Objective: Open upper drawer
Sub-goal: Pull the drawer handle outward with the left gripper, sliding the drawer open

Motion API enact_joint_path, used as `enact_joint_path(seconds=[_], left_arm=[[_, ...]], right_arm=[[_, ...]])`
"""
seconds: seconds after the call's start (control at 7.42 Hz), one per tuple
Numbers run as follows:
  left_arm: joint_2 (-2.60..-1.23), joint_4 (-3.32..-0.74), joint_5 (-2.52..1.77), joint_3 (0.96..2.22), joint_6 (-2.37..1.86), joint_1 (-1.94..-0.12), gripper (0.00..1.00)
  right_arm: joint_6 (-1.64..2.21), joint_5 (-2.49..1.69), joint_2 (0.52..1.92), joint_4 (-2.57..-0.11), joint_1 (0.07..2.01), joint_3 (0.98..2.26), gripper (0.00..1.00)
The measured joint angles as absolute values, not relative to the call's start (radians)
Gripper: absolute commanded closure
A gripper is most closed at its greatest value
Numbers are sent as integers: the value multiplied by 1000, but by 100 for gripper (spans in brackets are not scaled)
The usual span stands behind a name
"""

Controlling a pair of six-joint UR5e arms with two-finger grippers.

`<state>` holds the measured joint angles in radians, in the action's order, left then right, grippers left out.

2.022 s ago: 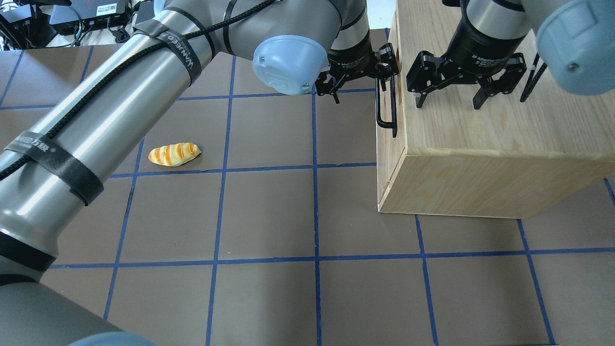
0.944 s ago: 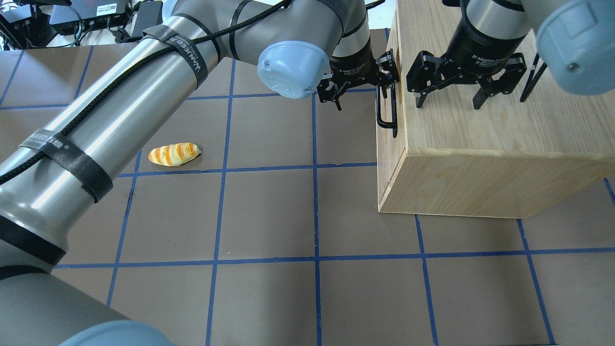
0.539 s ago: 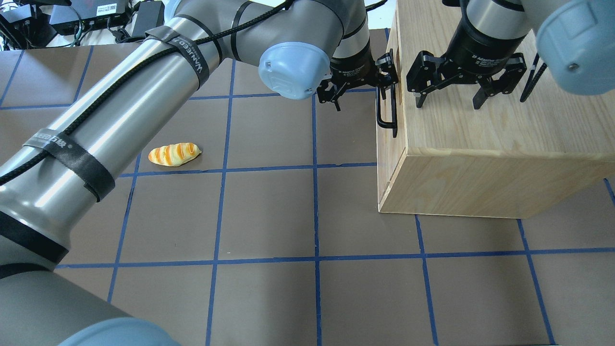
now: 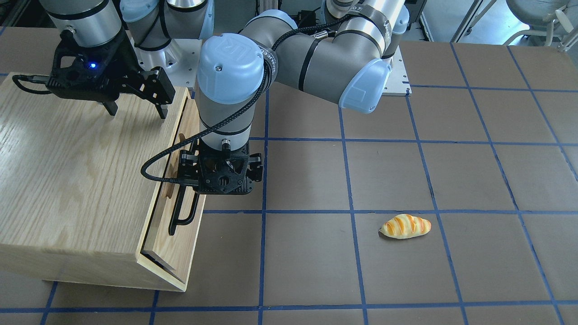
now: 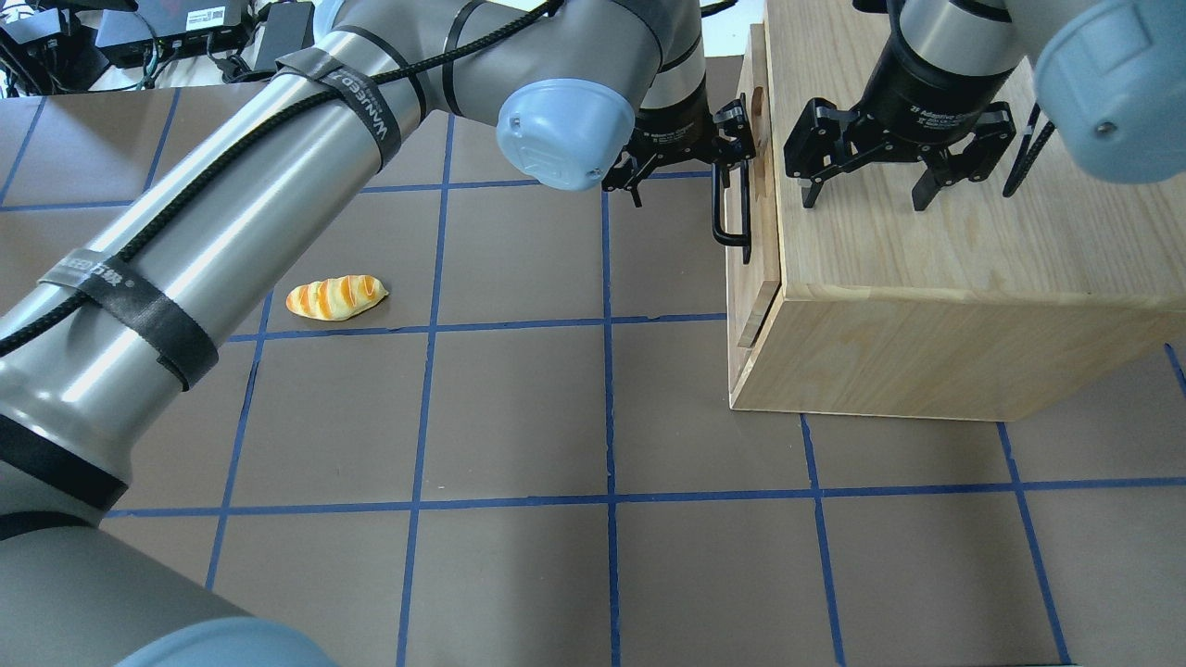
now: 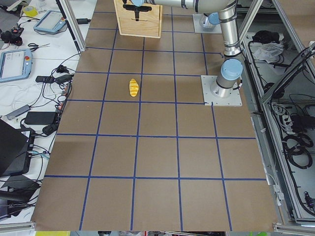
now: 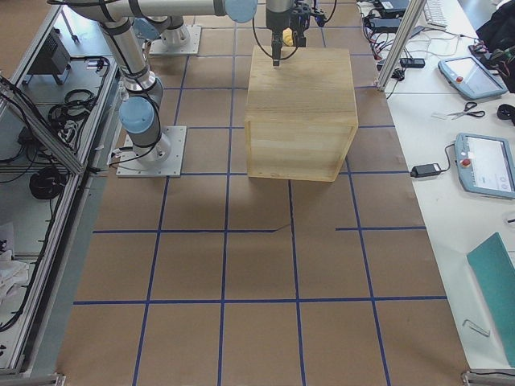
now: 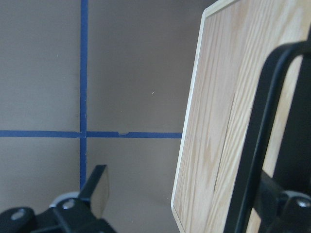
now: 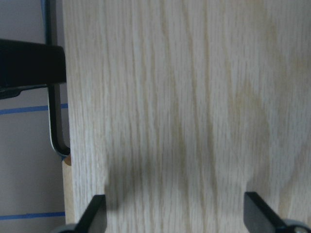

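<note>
Upper drawer (image 8: 214,136): shallow light-wood front with a black bar handle (image 5: 716,206), set at the top of the oak cabinet (image 5: 927,278), on the face turned toward the robot's left. It stands a little proud of the cabinet body, with a narrow gap behind the front panel. For the most part it is inside.

Entries, nearest the operators' side first:

1. Table (image 4: 474,271): brown surface, blue tape grid.
2. Toy bread roll (image 4: 405,226): yellow with orange stripes, lying alone, well apart from the cabinet. No part in the task.
3. Left gripper (image 5: 690,176): points down just beside the drawer front, jaws spread wide, clamping nothing. One finger is tucked between bar and panel, as a hook. The other hangs out over the table, clear of the wood.
4. Cabinet: large box resting on the table, on the robot's right.
5. Right gripper (image 5: 864,199): above the cabinet top near its drawer-side edge, jaws spread, nothing between them. The tips are very close to the wood, but contact cannot be confirmed.

Step in hand, by my reading: the pull itself, early on, done by hook rather than pinch.

The next move calls for a straight draw away from the cabinet face, along the drawer's run. The hooked finger must keep behind the bar so it does not slip off. The right gripper looks placed to steady the cabinet against sliding.
</note>
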<state>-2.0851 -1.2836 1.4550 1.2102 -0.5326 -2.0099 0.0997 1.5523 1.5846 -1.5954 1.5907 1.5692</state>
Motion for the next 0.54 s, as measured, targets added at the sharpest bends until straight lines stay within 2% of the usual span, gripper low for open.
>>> enact_joint_path(seconds=[0.54], left_arm=[[-2069, -1287, 1490, 1215, -531, -2004, 0]], right_arm=[[100, 1552, 1585, -1595, 1591, 1569, 0]])
